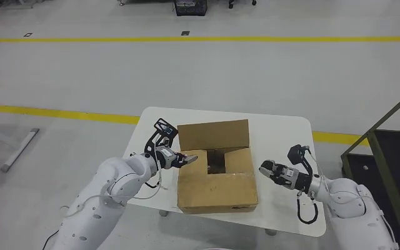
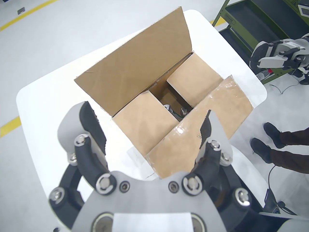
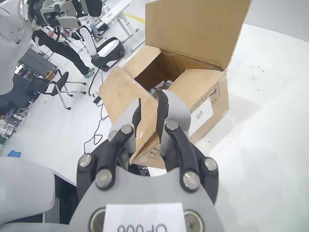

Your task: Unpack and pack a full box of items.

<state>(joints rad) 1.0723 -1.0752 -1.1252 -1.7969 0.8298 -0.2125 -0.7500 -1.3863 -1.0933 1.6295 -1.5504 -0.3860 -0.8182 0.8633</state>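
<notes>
- Two claws in play: my left claw (image 2: 147, 112) is spread wide with nothing between its fingers. My right claw (image 3: 152, 96) has its fingers only a narrow gap apart, and it holds nothing either.
- Straight ahead of my left claw sits the box (image 3: 223, 90), on the white table (image 2: 48, 97). It is just off the tip of my right claw, touching neither as far as I can tell.
- Flaps, quickly: the far flap (image 2: 140, 59) stands upright beyond my left fingertips, and the taped near flap (image 2: 222, 107) leans outward past one left finger.
- One short flap (image 2: 144, 119) lies folded in right under my left claw's gap. The other short flap (image 2: 193, 78) lies folded in farther on, toward my right claw, with an open slot between the two.
- My guess on handling: the flaps are light, stiff board that hinges at the crease. I'd pinch a free edge near its middle and swing it, with no yanking.
- That tape looks glossy and is likely slick, so bare cardboard is the better bite.
- If the box is full it is probably heavy, so I wouldn't lift it by a flap.
- Down the slot I see small items (image 3: 164, 83), bottle-like with pale caps. How many there are I can't tell.
- They look hard and maybe smooth. I'd take them one at a time by neck or cap, once the short flaps are folded back.
</notes>
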